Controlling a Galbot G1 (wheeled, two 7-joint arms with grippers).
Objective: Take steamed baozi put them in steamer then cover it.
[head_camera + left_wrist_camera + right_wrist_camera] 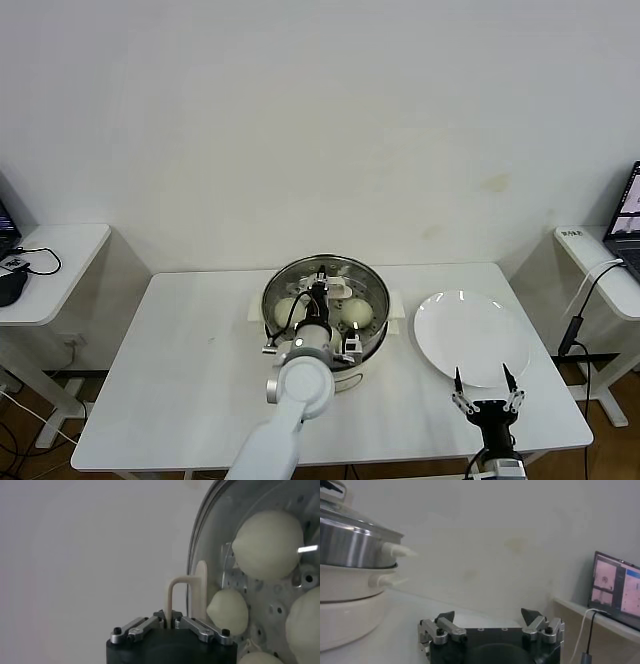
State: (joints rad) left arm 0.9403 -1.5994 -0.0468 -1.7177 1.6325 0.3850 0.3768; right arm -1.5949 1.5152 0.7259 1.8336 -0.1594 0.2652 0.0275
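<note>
With the left gripper (pixel 171 621) pinched shut on the cream handle of the clear glass cover (pixel 186 597), seat it squarely on the steel steamer (pixel 372 345) at table's centre before letting go (right gripper (pixel 485 392) idles wide open at five o'clock).

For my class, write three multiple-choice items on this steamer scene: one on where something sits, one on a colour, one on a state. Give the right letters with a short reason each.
1. Where is the white plate?
A. on the table, on the steamer's right
B. inside the steamer
C. on the side desk

2. What colour is the lid's handle?
A. black
B. cream-white
C. red

3. What is the left hand doing?
A. hanging open over the plate
B. shut on the handle
C. holding a baozi

Answers: 1 A, the head view shows the plate beside the steamer. 2 B, the left wrist view shows a cream loop. 3 B, its fingers close around the handle, with the baozi under the glass lid; the right hand is open near the plate.
</note>
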